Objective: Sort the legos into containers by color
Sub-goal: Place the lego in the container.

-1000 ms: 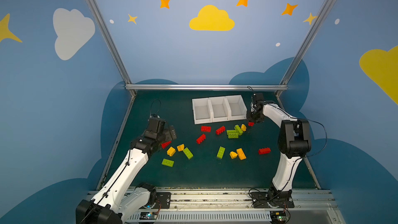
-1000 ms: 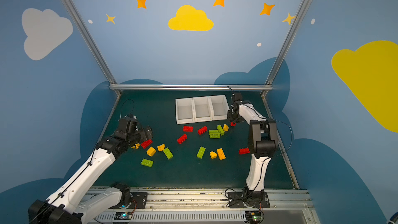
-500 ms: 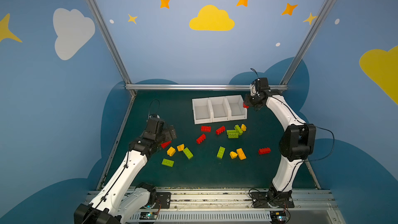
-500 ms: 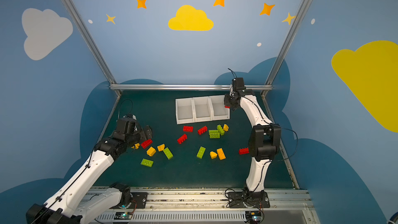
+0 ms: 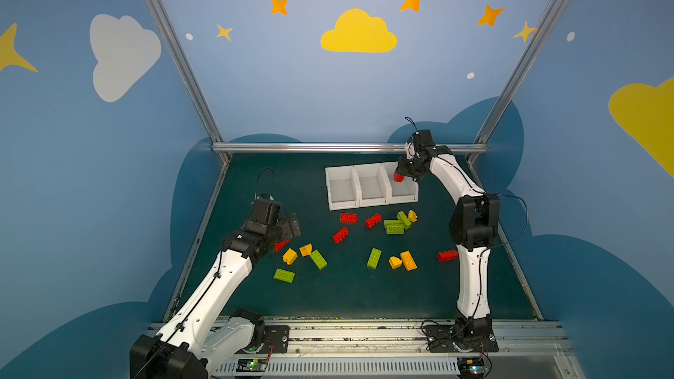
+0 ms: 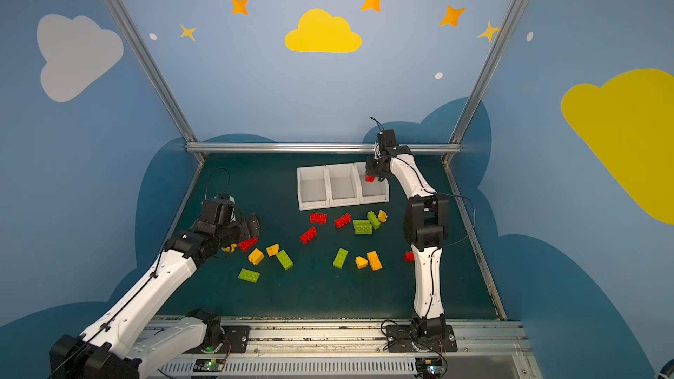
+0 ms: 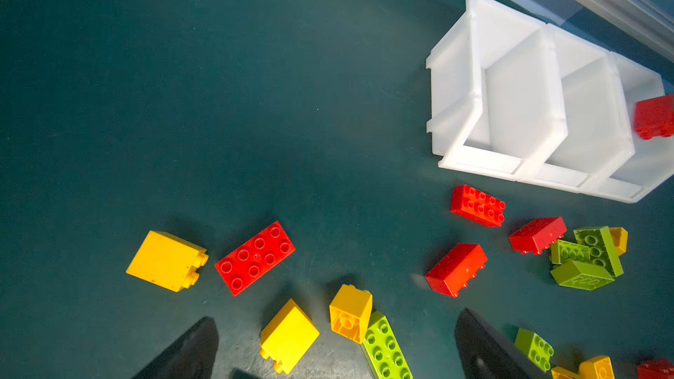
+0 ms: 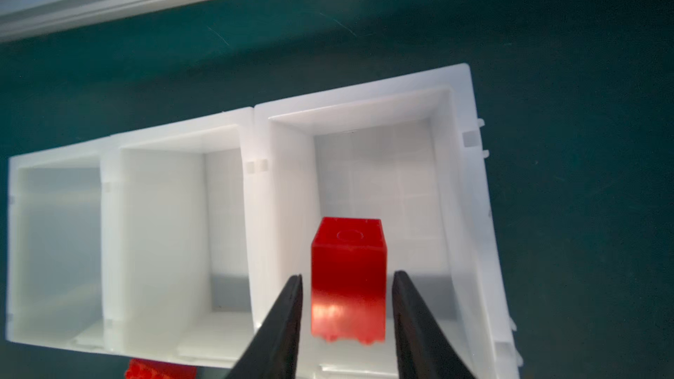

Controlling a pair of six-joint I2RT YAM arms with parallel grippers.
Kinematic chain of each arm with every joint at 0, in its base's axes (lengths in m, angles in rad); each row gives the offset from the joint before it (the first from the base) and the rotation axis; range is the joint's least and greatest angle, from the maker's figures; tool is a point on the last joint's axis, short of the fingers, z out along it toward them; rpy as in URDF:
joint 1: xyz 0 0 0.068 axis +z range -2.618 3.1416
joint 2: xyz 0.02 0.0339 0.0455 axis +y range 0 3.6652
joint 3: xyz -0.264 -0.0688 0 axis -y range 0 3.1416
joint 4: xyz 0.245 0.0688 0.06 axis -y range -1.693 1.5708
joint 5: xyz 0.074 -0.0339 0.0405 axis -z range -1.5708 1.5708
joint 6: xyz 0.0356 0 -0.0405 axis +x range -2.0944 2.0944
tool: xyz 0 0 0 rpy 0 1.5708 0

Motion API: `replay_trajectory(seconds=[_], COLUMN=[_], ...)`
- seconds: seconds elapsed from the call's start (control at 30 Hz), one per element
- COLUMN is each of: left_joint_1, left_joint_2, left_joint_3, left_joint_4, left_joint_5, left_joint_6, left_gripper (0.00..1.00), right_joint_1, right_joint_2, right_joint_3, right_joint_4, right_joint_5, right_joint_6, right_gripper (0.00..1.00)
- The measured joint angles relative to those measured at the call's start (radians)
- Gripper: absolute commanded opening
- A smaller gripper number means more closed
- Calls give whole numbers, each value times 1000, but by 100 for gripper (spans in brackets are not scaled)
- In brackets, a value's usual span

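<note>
Three joined white containers [image 5: 372,198] stand at the back of the green mat. Over the rightmost container [image 8: 456,176] hangs my right gripper [image 8: 348,275] [image 5: 401,176], open. A small red lego [image 8: 348,267] [image 5: 398,177] sits between its fingers with a gap on each side. My left gripper [image 7: 337,319] [image 5: 286,233] is wide open low over the mat's left part. Two yellow legos [image 7: 288,335] [image 7: 350,313] and a green one [image 7: 384,348] lie between its fingers. A flat red lego [image 7: 255,258] lies just beyond them.
Loose legos are scattered mid-mat: red [image 5: 348,217] [image 5: 340,235] [image 5: 447,255], green [image 5: 394,227] [image 5: 374,258] [image 5: 284,275], yellow [image 5: 408,260]. The left and middle containers [image 8: 160,231] hold nothing. A metal rail [image 5: 346,147] bounds the back.
My right arm lifted the red lego from the mat beside the containers to above the rightmost one, and its jaws have just parted. The left arm barely moved.
</note>
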State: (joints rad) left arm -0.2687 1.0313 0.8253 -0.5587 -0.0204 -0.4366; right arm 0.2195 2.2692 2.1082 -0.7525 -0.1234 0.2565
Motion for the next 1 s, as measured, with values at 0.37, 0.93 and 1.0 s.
replay_trajectory(seconds=[0.37,0.93,1.0], left_joint_1=[-42,-231,-259], left_joint_2=[43,360,417], left_joint_3=[34,271,303], left_joint_4=[-11,-26,-29], left_joint_5=[92,113,114], left_joint_6=[65,267,298], left_gripper=[99,86,81], right_joint_1=[0,44,44], right_joint_2=[-55,-922,-971], right_joint_3=[-63,-1003,-1079], right_joint_4=[21,459,488], right_joint_5=[-3,-80,-93], right_joint_6=[-9,103,131], right_gripper=[72,79,79])
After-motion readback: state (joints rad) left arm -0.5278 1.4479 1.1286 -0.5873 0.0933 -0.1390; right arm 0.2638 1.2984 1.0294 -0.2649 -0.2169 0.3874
